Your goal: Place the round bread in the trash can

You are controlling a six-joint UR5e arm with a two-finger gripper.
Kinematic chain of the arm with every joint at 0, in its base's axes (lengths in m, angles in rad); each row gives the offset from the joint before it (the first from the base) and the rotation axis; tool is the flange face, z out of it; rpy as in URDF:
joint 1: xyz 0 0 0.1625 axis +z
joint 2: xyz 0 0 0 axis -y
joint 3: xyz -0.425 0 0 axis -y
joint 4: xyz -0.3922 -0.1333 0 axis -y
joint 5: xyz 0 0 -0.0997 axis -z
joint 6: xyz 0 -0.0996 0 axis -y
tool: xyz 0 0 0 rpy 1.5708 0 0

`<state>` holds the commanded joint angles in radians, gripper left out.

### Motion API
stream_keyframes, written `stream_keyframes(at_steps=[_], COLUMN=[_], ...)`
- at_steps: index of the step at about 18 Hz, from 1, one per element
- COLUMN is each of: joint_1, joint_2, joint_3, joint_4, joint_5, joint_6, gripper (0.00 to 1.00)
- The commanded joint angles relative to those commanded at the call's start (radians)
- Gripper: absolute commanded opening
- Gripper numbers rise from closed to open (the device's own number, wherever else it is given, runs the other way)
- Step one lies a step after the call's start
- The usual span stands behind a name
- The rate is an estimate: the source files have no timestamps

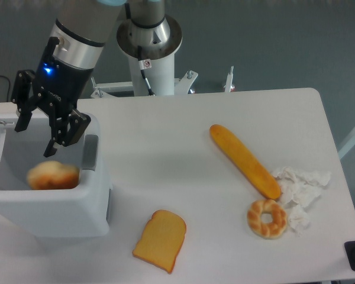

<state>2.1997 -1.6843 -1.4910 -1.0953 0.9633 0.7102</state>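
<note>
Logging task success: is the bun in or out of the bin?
In. The bun sits inside the bin, below the open, empty pincer.

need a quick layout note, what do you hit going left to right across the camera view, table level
trash can with the round bread inside it, below the open gripper → toast slice → long baguette → ring-shaped bread → crumpled tissue
</note>
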Motion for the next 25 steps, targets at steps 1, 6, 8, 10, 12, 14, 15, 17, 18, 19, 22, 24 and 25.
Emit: stream_keyframes(at_steps=[1, 6, 8, 10, 12, 14, 15, 17, 18, 19, 22, 24, 25], joint_1=[0.000, -0.003, 0.002, 0.009, 0.040, 0.096, 0.109, 0.139, 0.156, 0.176, 0.210, 0.207, 0.207], joint_2=[0.000, 0.000, -0.005, -0.003, 0.000, 0.011, 0.014, 0.023, 0.028, 0.031, 0.031, 0.026, 0.023], joint_3=[-0.002, -0.003, -0.003, -0.002, 0.001, 0.002, 0.002, 0.003, 0.003, 0.003, 0.003, -0.002, -0.003], joint_4=[0.000, 0.000, -0.002, -0.003, -0.002, -0.002, -0.002, -0.002, -0.002, -0.002, 0.000, 0.002, 0.002], joint_5=[0.000, 0.028, 0.035, 0.067, 0.101, 0.113, 0.114, 0.114, 0.117, 0.120, 0.193, 0.271, 0.316], joint_6=[0.000, 0.041, 0.054, 0.052, 0.054, 0.054, 0.054, 0.064, 0.078, 0.092, 0.104, 0.139, 0.179], gripper=[0.75, 0.76, 0.88, 0.90, 1.00, 1.00, 1.00, 1.00, 1.00, 1.00, 1.00, 1.00, 1.00])
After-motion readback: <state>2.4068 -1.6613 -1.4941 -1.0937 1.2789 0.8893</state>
